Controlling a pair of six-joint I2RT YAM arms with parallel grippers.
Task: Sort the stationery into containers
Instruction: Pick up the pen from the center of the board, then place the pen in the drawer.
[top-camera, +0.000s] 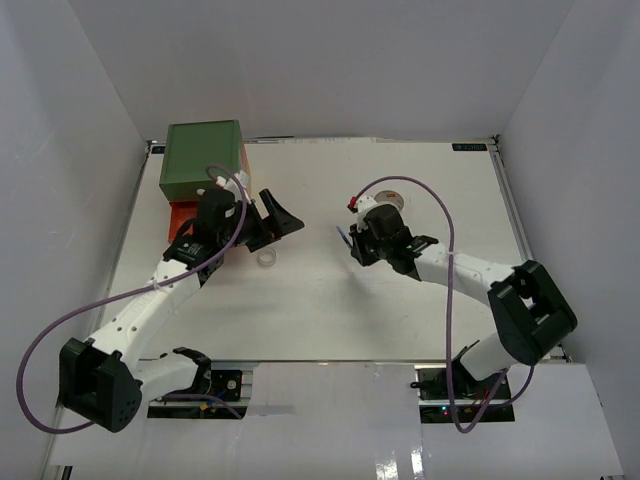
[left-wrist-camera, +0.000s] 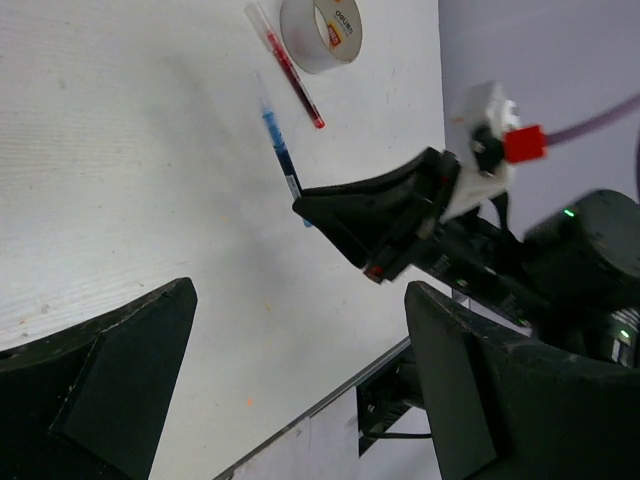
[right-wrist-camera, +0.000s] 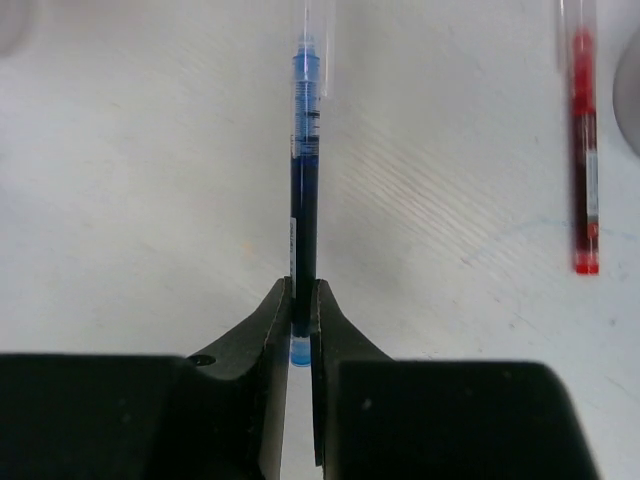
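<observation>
The white table (top-camera: 330, 310) has a faint wood-like grain, a metal rail along its near edge and a few small orange specks (left-wrist-camera: 248, 402) on the surface. At its far left corner stands the stacked chest (top-camera: 203, 158), green on top, with the orange drawer (top-camera: 183, 215) showing at its near side. The small clear tape ring (top-camera: 267, 258) lies flat on bare table, near the chest and to its right. Right of centre lies the grey tape roll (left-wrist-camera: 320, 33), with the red pen (left-wrist-camera: 290, 70) just beside it. The blue pen (right-wrist-camera: 304, 180) is held in my right gripper, above the table.
</observation>
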